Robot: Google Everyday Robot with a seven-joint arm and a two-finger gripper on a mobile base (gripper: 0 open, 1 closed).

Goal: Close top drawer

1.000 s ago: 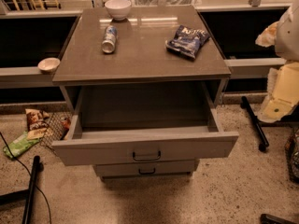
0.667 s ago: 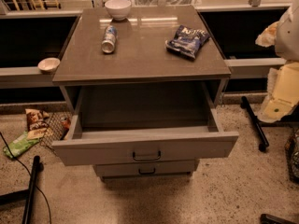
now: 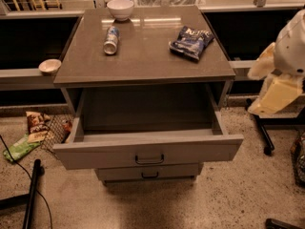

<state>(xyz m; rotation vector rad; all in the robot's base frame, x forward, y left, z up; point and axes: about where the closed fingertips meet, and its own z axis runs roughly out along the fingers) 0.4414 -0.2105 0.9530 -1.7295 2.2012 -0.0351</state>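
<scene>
Camera view: top drawer (image 3: pixel 190 149) stands pulled far out, empty, well left of and below the gripper (image 3: pixel 276 93) at the right edge. The gripper is partly open; whether it is closing, cannot tell. The front panel's long axis runs left-right and it faces the camera. Judgement: press flat near the centre handle (image 3: pixel 149 159), straight along the slides, to avoid racking.
</scene>
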